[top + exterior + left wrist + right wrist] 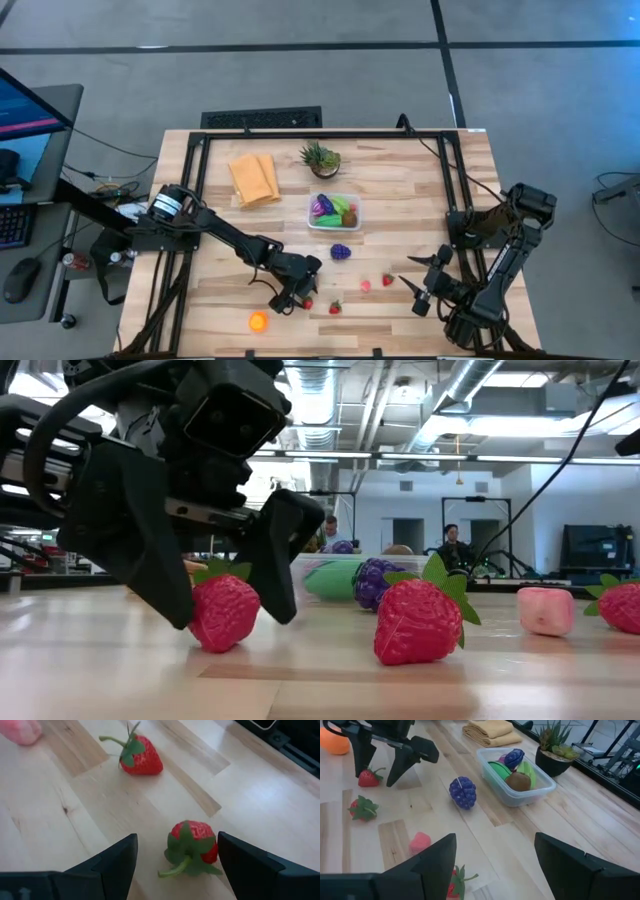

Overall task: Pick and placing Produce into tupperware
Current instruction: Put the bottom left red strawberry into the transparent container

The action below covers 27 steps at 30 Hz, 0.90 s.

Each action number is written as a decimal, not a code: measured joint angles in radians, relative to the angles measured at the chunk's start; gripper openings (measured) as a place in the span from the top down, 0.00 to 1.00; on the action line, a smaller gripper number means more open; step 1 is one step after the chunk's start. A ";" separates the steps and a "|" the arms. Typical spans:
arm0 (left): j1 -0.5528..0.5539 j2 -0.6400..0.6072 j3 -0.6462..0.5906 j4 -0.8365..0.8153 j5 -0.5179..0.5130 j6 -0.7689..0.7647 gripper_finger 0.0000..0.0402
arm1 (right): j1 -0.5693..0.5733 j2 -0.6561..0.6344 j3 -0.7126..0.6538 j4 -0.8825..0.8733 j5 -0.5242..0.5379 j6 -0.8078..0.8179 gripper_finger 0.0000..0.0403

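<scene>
On the table (400, 190), left claw (177, 857) open, seemingly straddling strawberry (192, 845).

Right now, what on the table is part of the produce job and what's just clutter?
Job:
clear plastic rectangular container, partly filled
purple toy grape bunch
red toy strawberries, one between the open left gripper's fingers
pink toy piece
orange toy fruit

Clutter:
folded yellow-orange cloth
spiky green potted plant

You've got the clear tupperware (334, 224) mid-table holding purple, green and brown pieces. A purple fruit (341, 252) sits just outside it; strawberries (335, 308) lie scattered on the front boards, an orange fruit (259, 322) nearest the edge.
</scene>
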 joint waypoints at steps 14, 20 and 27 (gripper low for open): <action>0.000 0.000 0.000 -0.001 0.018 0.006 0.61 | 0.000 0.028 0.000 -0.010 -0.008 0.034 0.34; 0.004 0.000 0.000 0.000 0.018 0.009 0.67 | 0.000 0.028 0.000 -0.010 -0.008 0.034 0.34; 0.022 -0.001 0.000 0.000 0.018 0.010 0.66 | 0.000 0.028 0.000 -0.009 -0.008 0.034 0.34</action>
